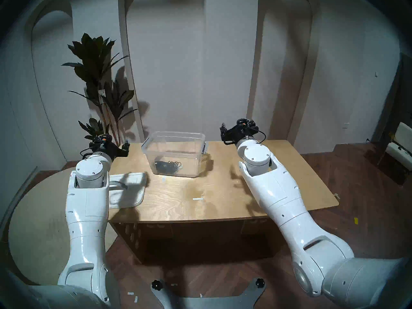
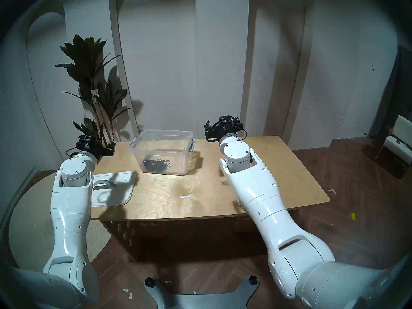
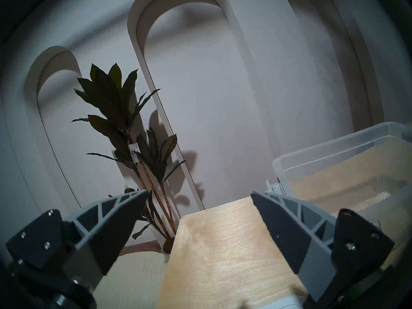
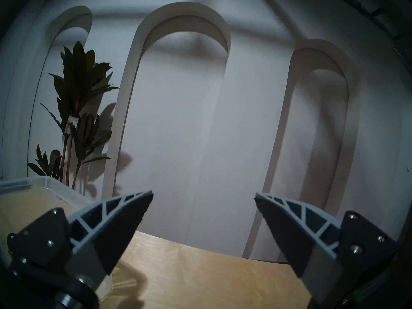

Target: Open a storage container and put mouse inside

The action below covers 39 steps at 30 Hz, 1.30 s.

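The clear storage container (image 1: 191, 161) stands open near the back of the wooden table (image 1: 223, 203), its grey latch (image 1: 204, 147) on the right side. The black mouse (image 1: 161, 165) with its bundled cable lies on the container's floor; it also shows in the head right view (image 2: 151, 163). The white lid (image 1: 131, 194) with a grey handle lies flat at the table's left, partly behind my left arm. My left gripper (image 1: 110, 142) is open and empty, left of the container (image 3: 334, 168). My right gripper (image 1: 238, 125) is open and empty, right of the container (image 4: 44, 186).
A tall dark-leaved plant (image 1: 95, 79) stands behind the table's back left corner. A small white tape strip (image 1: 198, 199) lies on the table in front of the container. A white arched wall is close behind. Dark wood floor lies to the right.
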Tool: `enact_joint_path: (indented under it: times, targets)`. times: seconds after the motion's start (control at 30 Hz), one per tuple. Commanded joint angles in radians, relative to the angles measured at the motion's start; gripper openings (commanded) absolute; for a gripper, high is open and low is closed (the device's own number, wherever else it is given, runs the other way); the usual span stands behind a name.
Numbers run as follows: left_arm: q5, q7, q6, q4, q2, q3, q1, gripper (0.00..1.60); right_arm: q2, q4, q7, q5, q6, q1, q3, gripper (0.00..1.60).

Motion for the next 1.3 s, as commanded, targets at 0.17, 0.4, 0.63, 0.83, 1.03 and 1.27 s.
enact_joint_path:
  times: [0.17,0.4,0.63,0.83,1.03,1.27]
  targets:
    - [0.000,0.001,-0.002,-0.024,0.016,0.003,-0.019,1.60,0.045,-0.175,0.013,0.034,-0.118,-0.183,-0.013,1.60]
    - [-0.003,0.002,0.000,-0.027,0.021,0.007,-0.017,1.60,0.076,-0.255,0.018,0.048,-0.198,-0.262,-0.007,1.60]
    - [-0.006,0.002,0.003,-0.030,0.025,0.011,-0.015,1.60,0.105,-0.343,0.023,0.060,-0.254,-0.341,0.007,1.60]
    - [-0.008,0.002,0.008,-0.034,0.028,0.014,-0.013,1.60,0.130,-0.426,0.024,0.070,-0.256,-0.405,0.019,1.60]
    - [-0.010,0.002,0.014,-0.038,0.031,0.016,-0.011,1.60,0.149,-0.496,0.021,0.078,-0.222,-0.451,0.028,1.60]
    - [-0.013,0.002,0.024,-0.043,0.034,0.020,-0.009,1.60,0.158,-0.563,0.005,0.100,-0.135,-0.479,0.045,1.60]
